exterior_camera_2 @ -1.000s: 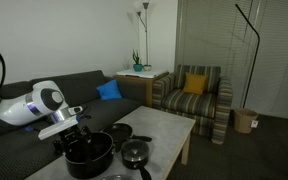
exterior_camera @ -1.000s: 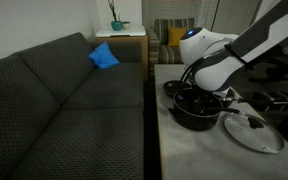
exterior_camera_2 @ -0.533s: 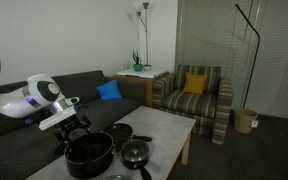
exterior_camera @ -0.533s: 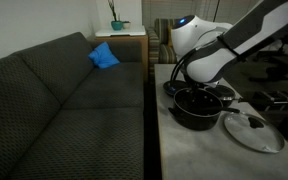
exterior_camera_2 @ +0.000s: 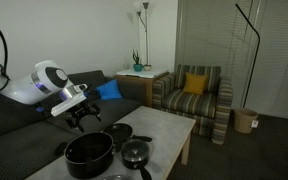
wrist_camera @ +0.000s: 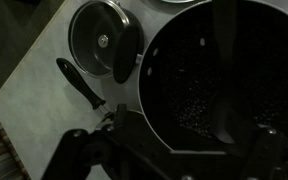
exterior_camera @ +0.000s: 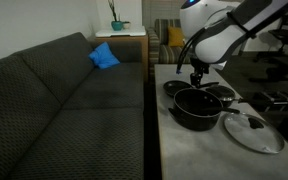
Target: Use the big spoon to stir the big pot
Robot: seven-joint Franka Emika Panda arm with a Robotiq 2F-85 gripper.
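Observation:
The big pot (wrist_camera: pixel 199 90) fills the right half of the wrist view, wide and dark inside. It stands on the table in both exterior views (exterior_camera: pixel 196 108) (exterior_camera_2: pixel 89 153). The big spoon (wrist_camera: pixel 226 118) lies inside the pot, bowl down low and thin handle running up toward the rim. My gripper (wrist_camera: pixel 174 152) hangs open above the pot with nothing between its fingers. In both exterior views the gripper (exterior_camera: pixel 196 76) (exterior_camera_2: pixel 84 116) is well clear of the pot's rim.
A round glass lid (wrist_camera: pixel 102 40) (exterior_camera: pixel 252 132) lies on the table beside the pot. Two smaller black pans (exterior_camera_2: pixel 117 133) (exterior_camera_2: pixel 136 153) sit close by. A dark sofa (exterior_camera: pixel 64 110) borders the white table (exterior_camera: pixel 184 155). An armchair (exterior_camera_2: pixel 192 98) stands behind.
The arm has lifted up and sideways from just over the pot to well above it. The gripper has stayed open and the pot has not moved.

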